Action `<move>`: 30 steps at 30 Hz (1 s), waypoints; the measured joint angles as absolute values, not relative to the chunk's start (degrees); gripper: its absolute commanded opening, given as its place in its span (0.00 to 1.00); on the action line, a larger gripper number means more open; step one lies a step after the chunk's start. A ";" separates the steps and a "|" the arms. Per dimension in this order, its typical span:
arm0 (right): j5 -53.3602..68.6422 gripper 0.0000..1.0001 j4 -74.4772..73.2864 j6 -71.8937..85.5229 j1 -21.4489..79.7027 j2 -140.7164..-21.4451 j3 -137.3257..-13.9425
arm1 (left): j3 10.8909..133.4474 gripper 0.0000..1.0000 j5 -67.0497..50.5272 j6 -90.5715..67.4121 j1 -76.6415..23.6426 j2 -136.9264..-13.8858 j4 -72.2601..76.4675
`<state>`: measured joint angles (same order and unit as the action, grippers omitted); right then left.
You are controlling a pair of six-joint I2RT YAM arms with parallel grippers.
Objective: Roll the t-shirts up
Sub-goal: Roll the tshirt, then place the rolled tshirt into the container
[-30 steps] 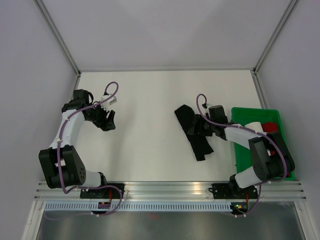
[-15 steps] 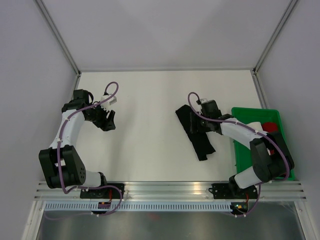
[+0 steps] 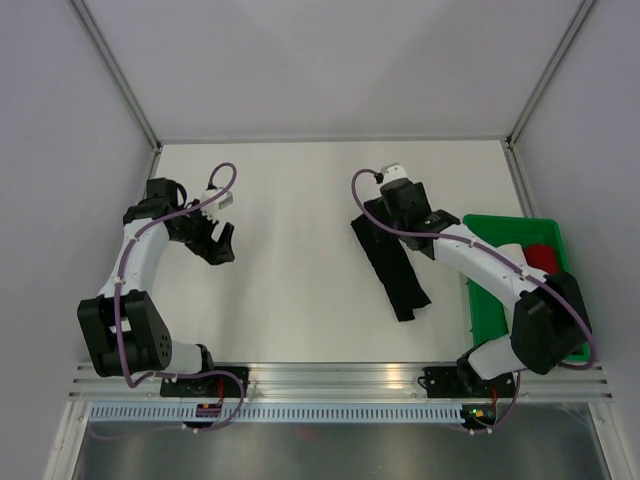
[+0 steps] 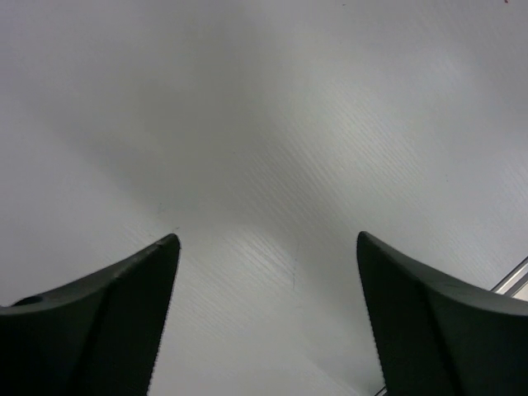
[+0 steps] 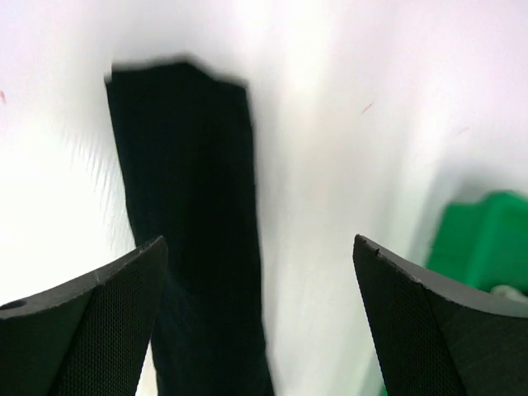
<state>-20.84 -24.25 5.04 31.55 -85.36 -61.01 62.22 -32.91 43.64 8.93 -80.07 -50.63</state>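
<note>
Lying folded into a long strip on the white surface (image 3: 300,200), the black t-shirt (image 3: 395,275) sits just left of the green bin (image 3: 478,300)
The overhead view alone shows the bin's white roll (image 3: 512,252) and red roll (image 3: 541,255); the wrist views show the right gripper (image 5: 257,318) spread wide above the shirt, holding nothing, and the left gripper (image 4: 266,318) parted over bare surface

Right wrist view: right gripper (image 5: 260,318) with both dark fingers (image 5: 82,330) spread wide, nothing between them. Below lies a long black t-shirt (image 5: 194,214), folded into a strip on the white counter (image 5: 330,124). Green bin (image 5: 474,239) at right edge, blurred.
</note>
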 measured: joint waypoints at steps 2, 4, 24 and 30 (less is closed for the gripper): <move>-24.03 0.98 -20.75 2.35 31.90 -82.78 -61.63 | 62.59 1.00 -32.64 43.16 8.93 -80.07 -50.63; -25.93 0.98 -14.46 1.13 31.83 -78.98 -59.92 | 62.96 1.00 -31.62 42.92 8.93 -79.79 -49.95; -25.98 0.98 -34.17 9.58 46.15 -87.35 -63.05 | 54.06 1.00 -9.82 33.41 5.37 -74.48 -28.84; -31.31 0.98 -38.87 12.12 47.86 -94.15 -63.05 | 52.56 1.00 -9.54 32.84 5.37 -73.97 -28.58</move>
<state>-31.31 -38.87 12.12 47.86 -94.15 -63.05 52.56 -9.54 32.84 5.37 -73.97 -28.58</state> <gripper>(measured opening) 0.979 0.994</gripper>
